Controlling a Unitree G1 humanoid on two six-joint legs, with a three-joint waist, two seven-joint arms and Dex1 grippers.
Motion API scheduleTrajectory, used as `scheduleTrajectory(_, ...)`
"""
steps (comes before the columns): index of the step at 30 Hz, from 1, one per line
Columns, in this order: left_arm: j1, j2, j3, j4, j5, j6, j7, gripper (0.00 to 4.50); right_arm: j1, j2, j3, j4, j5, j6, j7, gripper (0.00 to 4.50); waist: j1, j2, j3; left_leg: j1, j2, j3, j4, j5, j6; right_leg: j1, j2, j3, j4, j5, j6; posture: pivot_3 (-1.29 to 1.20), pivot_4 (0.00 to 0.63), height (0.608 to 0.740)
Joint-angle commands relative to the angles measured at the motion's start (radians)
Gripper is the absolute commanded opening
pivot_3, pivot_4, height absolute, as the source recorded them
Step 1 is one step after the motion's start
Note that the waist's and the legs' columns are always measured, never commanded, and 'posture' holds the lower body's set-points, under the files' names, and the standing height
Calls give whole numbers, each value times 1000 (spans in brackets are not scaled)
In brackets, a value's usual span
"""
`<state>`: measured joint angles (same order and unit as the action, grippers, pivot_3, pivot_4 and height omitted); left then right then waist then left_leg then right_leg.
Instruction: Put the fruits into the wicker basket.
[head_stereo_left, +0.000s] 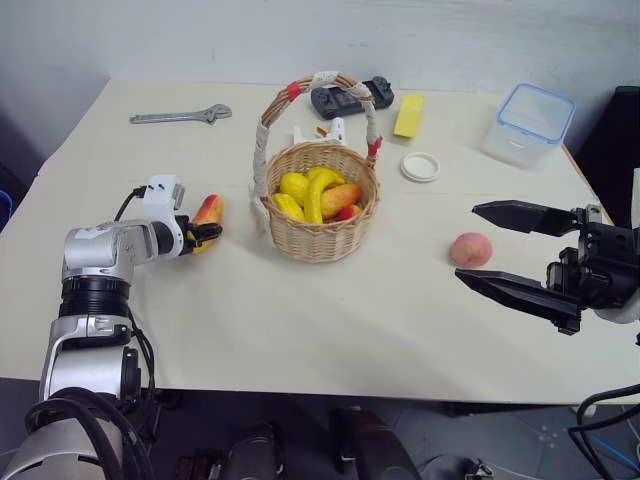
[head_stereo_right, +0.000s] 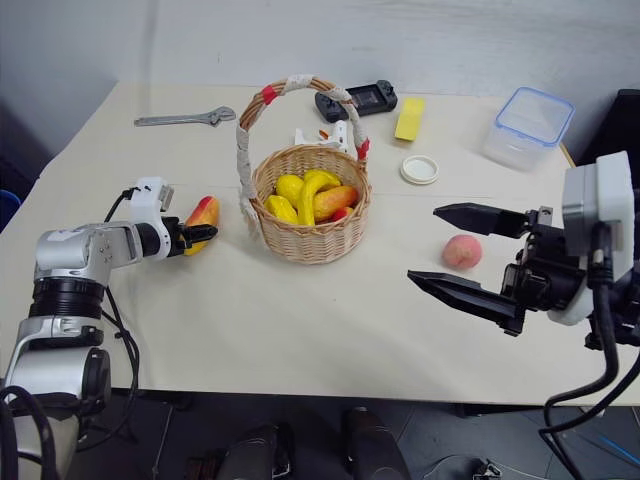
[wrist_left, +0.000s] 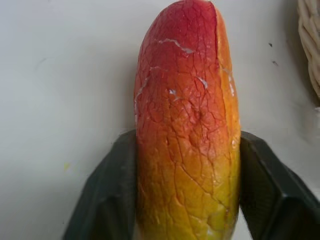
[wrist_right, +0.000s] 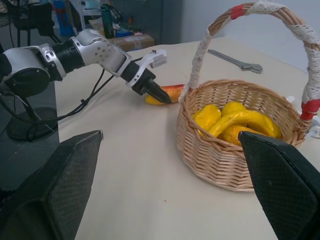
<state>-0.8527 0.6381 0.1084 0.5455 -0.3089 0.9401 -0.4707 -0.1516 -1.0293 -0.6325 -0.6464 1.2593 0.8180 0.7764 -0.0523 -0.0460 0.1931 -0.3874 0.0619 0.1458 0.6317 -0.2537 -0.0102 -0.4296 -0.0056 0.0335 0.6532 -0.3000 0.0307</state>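
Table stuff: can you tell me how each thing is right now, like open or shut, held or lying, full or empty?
Left tool: shut on the mango.
Mango: gripped, lying on the table.
Right tool: open, empty.
Peach: loose on the table.
Wicker basket: upright, holding yellow fruit.
Plastic box: lid on.

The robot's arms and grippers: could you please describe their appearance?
Both arms are silver-grey metal with black ribbed joints and loose black cables. The left gripper has a white wrist block and short black fingers; the right gripper has long, flat black fingers tapering to points.
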Motion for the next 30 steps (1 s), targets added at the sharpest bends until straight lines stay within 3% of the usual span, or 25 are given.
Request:
scheduleTrajectory(1,20,60,-1,-45,4,11,-71,1912,-14,-29,-12,-25,36,-2,-26,4500,-2,0,0,0,0,0,0,0,0,0,0,0,0,0,0,0,150,740)
scheduleTrajectory(4,99,139,-1,-165,-36,64,-174,1912,-16,-41,-14,-24,49,-3,-42,4500,-8,0,0,0,0,0,0,0,0,0,0,0,0,0,0,0,150,740)
scheduleTrajectory(9,343,347,47,-651,-277,157,-500,1912,-18,-57,-15,-13,48,2,-55,4500,-9,-1,0,0,1,0,-1,1,-3,-2,0,0,1,-2,-1,0,150,740)
scheduleTrajectory(12,364,356,75,-831,-405,176,-573,1912,-22,-57,-3,-4,32,0,-63,4500,11,-1,0,-1,1,0,-1,1,-3,0,-2,-3,0,-2,-2,0,150,740)
scheduleTrajectory(17,127,136,-6,-838,-444,305,-370,1912,-32,-50,9,-10,29,-3,-98,4500,25,-1,0,-1,-1,0,0,0,3,5,-3,-3,-8,-1,-1,0,150,740)
scheduleTrajectory(19,6,-8,-46,-745,-360,334,-202,1912,-23,-47,3,-22,35,0,-119,4500,25,-1,0,-1,-2,0,0,3,10,6,-4,-1,-9,1,3,0,150,740)
scheduleTrajectory(23,-146,-178,-97,-613,-260,332,-36,1912,8,-37,-22,-52,53,2,-163,4500,21,-1,0,-4,-3,-1,0,3,11,4,-3,-1,-8,3,7,0,150,740)
scheduleTrajectory(25,-195,-224,-125,-547,-218,301,-2,1912,28,-28,-32,-69,59,-4,-187,4500,17,0,0,-4,-3,1,0,3,6,2,-3,0,-7,2,8,0,150,740)
scheduleTrajectory(29,-217,-229,-221,-477,-142,222,-22,1912,55,-14,-39,-93,68,-14,-223,4500,11,0,0,-3,-1,1,-1,1,0,0,-2,0,-1,-4,8,0,150,740)
scheduleTrajectory(30,-218,-233,-233,-462,-129,209,-24,2260,66,-10,-44,-98,64,-15,-230,4500,13,0,0,-1,-1,1,0,1,-2,0,-1,0,0,-6,8,0,150,740)
